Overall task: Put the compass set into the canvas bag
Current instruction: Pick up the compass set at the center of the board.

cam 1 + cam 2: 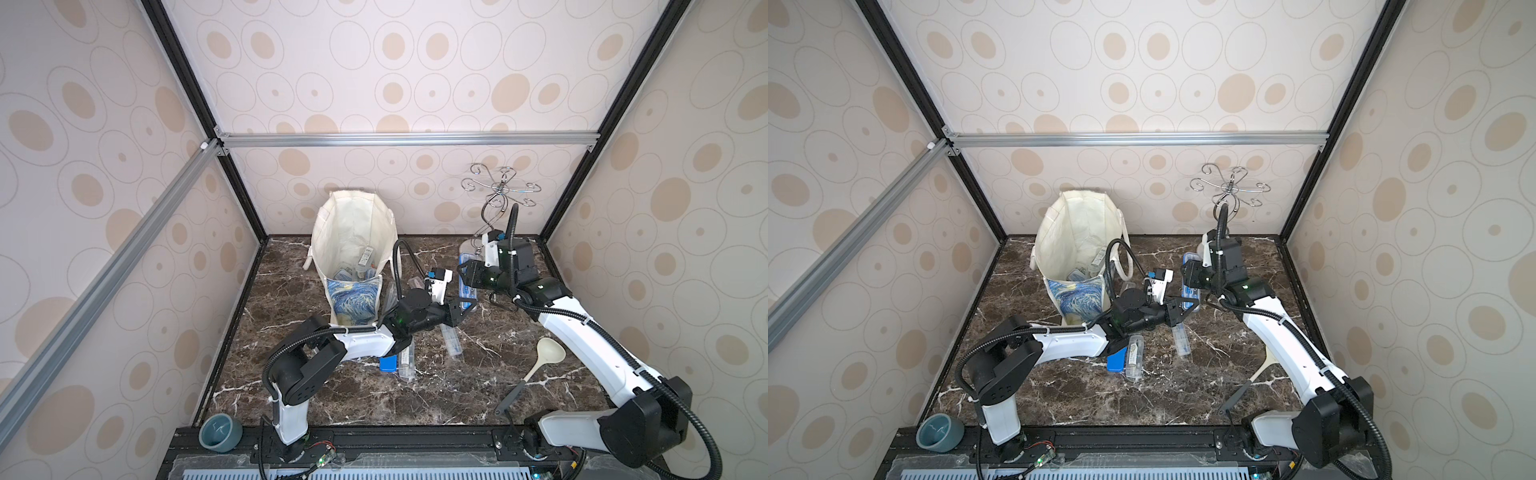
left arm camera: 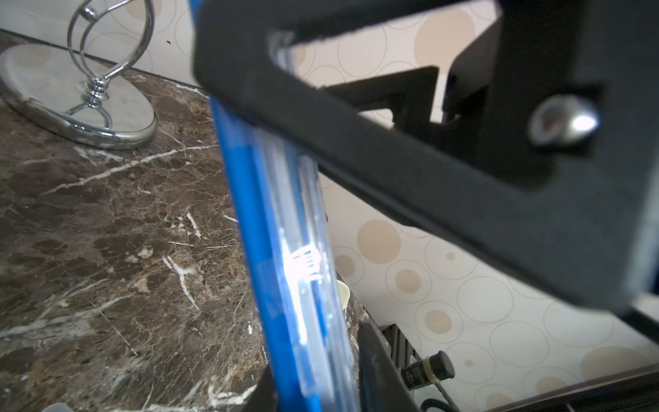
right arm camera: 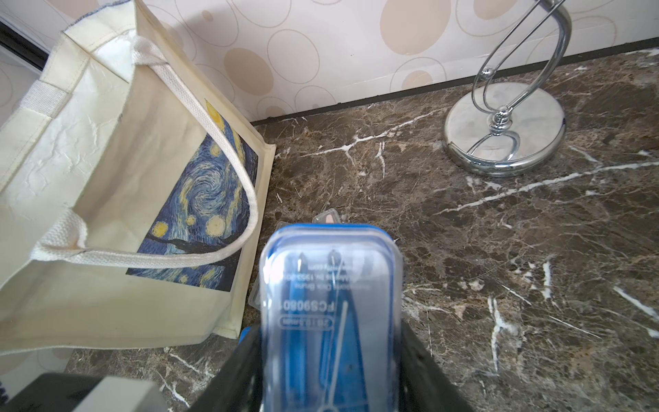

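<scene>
The compass set is a blue case with a clear lid, held above the marble table right of the canvas bag. My right gripper is shut on the case across its width. My left gripper clamps the case's thin edge from the near side. The bag stands upright and open, with the starry-night print on its near face. Several small packs lie inside it.
A chrome wire stand on a round base stands at the back right. Clear cases and a blue box lie near the left arm. A cream ladle and a teal bowl are nearer the front.
</scene>
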{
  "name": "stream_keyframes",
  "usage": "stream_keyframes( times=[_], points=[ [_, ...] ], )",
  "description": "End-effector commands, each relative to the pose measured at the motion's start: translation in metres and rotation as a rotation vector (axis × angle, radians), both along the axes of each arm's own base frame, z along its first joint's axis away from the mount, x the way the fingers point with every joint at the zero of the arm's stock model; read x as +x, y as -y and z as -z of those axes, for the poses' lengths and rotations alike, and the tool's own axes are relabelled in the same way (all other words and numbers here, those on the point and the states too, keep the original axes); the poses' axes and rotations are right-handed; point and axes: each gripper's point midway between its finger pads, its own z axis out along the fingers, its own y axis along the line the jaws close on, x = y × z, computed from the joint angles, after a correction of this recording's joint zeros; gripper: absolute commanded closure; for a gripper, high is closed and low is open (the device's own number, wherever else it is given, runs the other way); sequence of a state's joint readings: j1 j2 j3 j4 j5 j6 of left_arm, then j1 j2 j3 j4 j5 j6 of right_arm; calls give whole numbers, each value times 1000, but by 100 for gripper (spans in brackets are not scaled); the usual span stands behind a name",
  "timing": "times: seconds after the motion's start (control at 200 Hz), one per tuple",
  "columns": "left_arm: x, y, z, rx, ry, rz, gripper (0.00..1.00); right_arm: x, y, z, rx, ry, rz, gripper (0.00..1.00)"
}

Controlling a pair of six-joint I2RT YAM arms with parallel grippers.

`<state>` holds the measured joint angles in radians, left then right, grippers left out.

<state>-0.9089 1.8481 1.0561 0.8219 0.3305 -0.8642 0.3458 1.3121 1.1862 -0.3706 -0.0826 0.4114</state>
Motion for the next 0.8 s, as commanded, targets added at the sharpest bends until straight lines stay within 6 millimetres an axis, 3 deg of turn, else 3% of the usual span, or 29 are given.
stream_keyframes(
  times=[0.0, 0.265, 0.415, 0.515, 0.625, 0.795],
  points=[
    [10, 1, -31, -75, 56, -26, 78, -2, 0, -3, 22, 9, -2, 46],
    [13, 1, -31, -58, 63, -43, 90, -1, -1, 3, 24, -7, -1, 46],
    [15, 1, -27, -32, 65, -49, 92, 0, 1, 6, 12, -11, 8, 44],
    [16, 0, -24, -9, 70, -58, 92, -1, 9, 4, -20, 1, 35, 30],
    [18, 1, -23, 20, 79, -63, 92, -6, 27, -3, -70, 35, 99, 1],
    [24, 2, -27, 72, 107, -82, 92, -22, 64, -20, -132, 98, 222, 0]
  ],
)
